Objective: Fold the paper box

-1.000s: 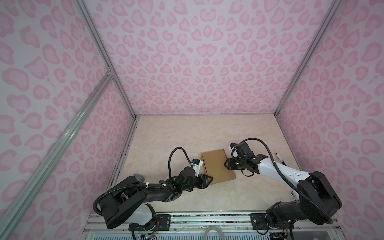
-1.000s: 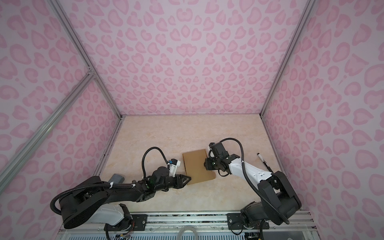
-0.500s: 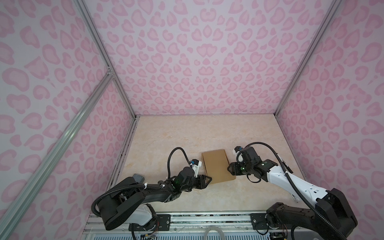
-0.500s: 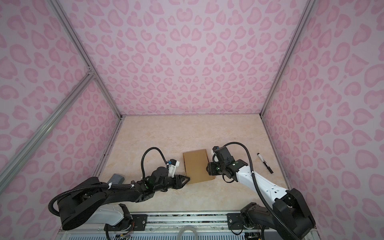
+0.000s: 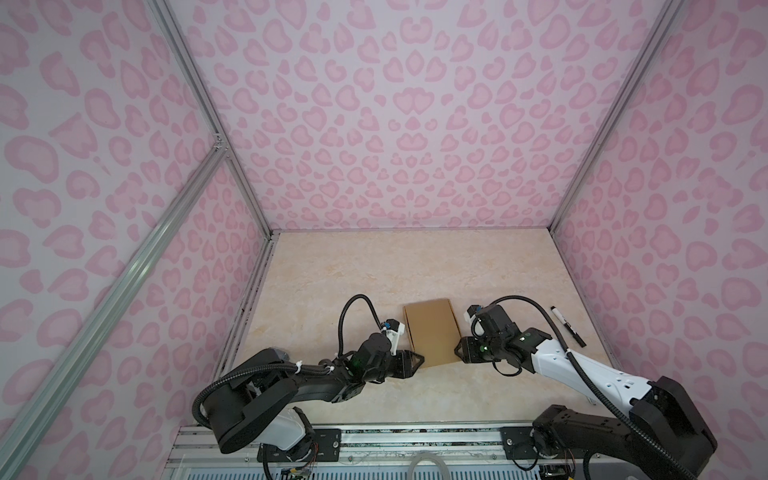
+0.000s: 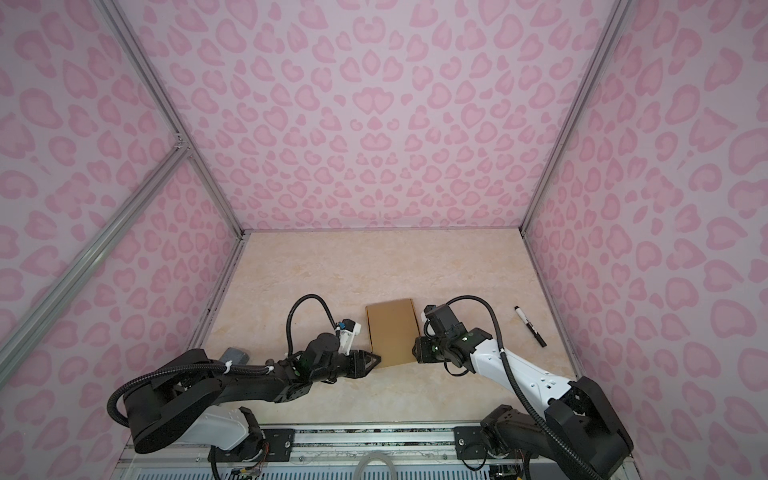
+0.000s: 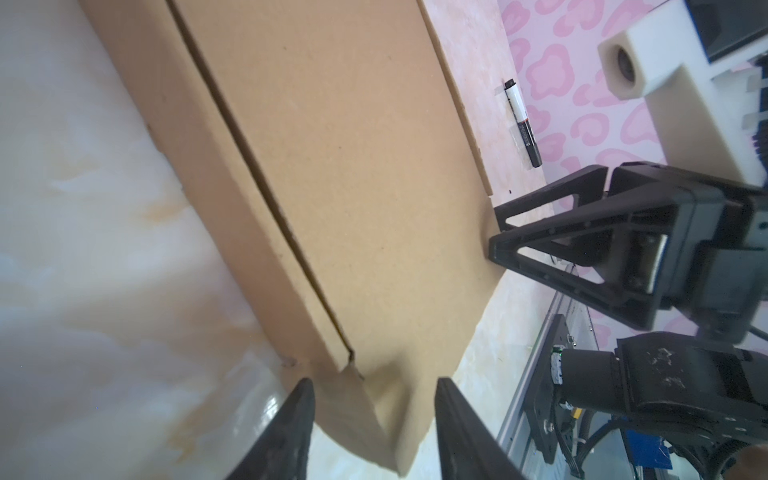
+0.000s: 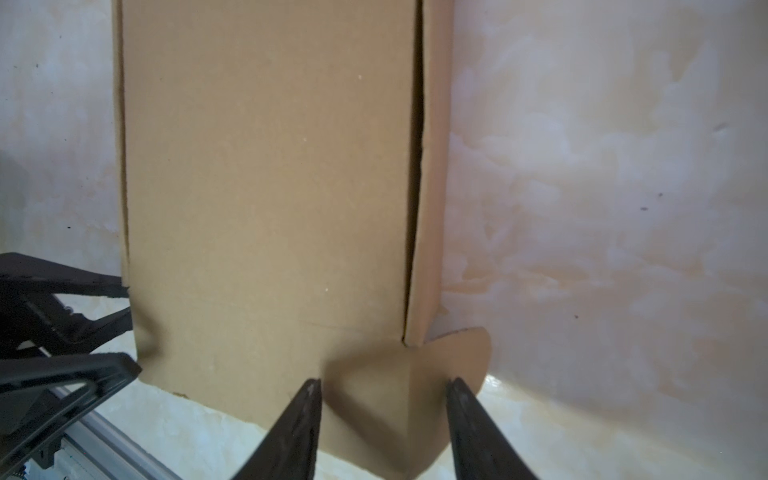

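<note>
Two grippers are at the paper box [image 5: 432, 332], one at each near corner.

Box: a closed, shallow brown carton lying flat on the table [image 5: 374, 266]. It sits about midway between the left and right edges and closer to the front edge than the back, with its long sides running front to back. It shows in the same spot in both top views [image 6: 392, 334] as a second ago, with no shift I can make out.

1) left gripper [image 5: 420, 360]: at the box's front-left corner, jaws apart. The left wrist view shows the corner flap [image 7: 374, 407] lying between the two fingers [image 7: 291, 428], not visibly pinched. Position unchanged from a second ago.

2) right gripper [image 5: 458, 353]: this is the change. A second ago it sat partway up the box's right side. Now it is down at the front-right corner, with its elbow nearer the front edge. Jaws apart. Seen from the left wrist [image 7: 492, 230], both fingertips meet the box's side edge. In the right wrist view, the folded corner with its rounded ear [image 8: 473, 353] sits between the fingers [image 8: 295, 432].

The seam [image 8: 415, 187] along one long side gapes slightly.

Black marker pen [image 5: 568, 327]: near the right edge, well apart from the box, unmoved.
</note>
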{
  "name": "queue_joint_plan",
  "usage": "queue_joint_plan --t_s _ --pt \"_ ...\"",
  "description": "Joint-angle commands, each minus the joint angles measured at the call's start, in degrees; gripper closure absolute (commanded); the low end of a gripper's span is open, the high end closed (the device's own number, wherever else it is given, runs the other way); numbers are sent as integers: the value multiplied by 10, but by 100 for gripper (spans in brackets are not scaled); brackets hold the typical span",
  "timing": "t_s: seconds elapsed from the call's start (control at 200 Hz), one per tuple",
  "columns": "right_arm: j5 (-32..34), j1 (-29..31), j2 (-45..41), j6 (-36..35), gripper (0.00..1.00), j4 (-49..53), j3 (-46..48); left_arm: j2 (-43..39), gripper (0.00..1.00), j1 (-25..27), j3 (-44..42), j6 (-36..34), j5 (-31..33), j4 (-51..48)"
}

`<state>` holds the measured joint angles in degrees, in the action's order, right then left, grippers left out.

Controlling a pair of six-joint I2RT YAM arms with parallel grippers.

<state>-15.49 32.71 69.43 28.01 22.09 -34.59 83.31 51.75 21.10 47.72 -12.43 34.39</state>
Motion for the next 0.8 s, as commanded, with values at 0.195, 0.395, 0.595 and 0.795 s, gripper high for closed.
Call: queue_joint_plan --t_s 0.195,0.395,0.595,0.795 --pt "-8 2 7 8 52 -34 3 20 50 -1 16 -4 -6 30" --pt "-13 2 14 11 55 -40 4 32 51 0 19 -4 -10 38" --pt "-11 2 18 8 58 -43 6 33 52 -1 20 -4 -9 38" --pt "-10 2 21 7 61 -46 4 32 53 -1 17 -4 -8 41"
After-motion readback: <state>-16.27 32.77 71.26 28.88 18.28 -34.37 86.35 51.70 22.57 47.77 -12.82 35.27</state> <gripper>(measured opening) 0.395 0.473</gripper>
